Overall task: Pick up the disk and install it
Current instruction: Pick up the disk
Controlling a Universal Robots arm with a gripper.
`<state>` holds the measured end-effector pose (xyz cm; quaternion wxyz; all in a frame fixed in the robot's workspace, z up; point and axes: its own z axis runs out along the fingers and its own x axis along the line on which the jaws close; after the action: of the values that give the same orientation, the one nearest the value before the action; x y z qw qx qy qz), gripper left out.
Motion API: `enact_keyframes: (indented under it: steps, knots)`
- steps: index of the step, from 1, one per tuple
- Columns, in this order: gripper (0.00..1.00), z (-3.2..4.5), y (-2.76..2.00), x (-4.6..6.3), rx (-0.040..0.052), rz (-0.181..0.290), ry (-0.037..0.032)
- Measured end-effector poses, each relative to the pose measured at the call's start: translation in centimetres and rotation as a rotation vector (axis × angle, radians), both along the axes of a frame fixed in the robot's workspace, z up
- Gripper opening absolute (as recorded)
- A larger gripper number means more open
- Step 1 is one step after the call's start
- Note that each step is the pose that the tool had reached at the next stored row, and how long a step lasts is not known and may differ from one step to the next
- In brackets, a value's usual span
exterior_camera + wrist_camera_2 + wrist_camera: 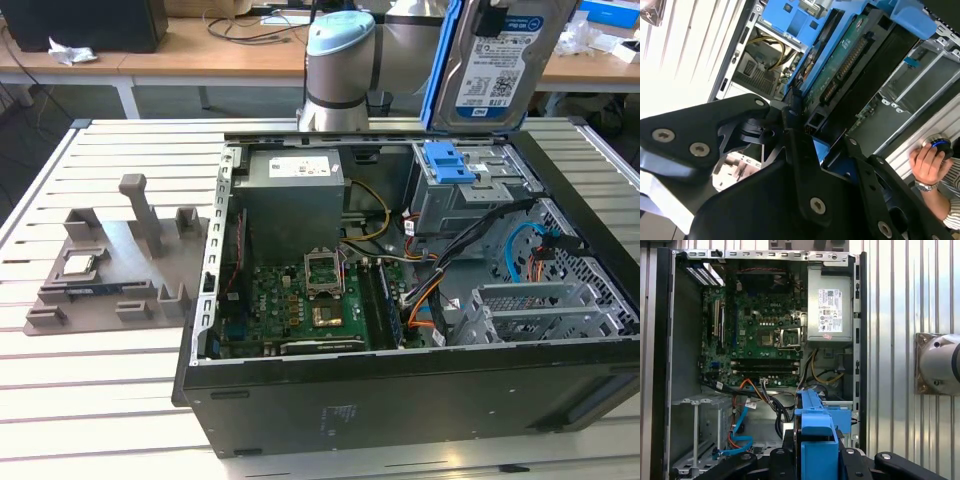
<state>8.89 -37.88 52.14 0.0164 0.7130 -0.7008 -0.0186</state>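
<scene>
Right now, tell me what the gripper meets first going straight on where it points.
Likely the grey drive cage with the blue latch on top: the gripper, shut on the disk, points down at it. Depth is unclear.

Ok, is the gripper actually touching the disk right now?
Touching. In the first wrist view the gripper clamps the disk by its blue carrier from both sides, with no gap showing.

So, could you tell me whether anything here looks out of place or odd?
The disk is not seated: the gripper holds it on edge, slightly tilted, above the open computer case. In the second wrist view a person's hand lies close beside the case.
</scene>
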Motion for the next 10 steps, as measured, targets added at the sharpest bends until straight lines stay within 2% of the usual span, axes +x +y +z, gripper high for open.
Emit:
enact_keyframes:
  steps: [7,10]
  knots:
    - [0.36,-0.03,-1.42,0.1,0.0001,0.0,0.0]
    - [0.36,-0.04,-1.87,0.1,0.0,0.0,0.0]
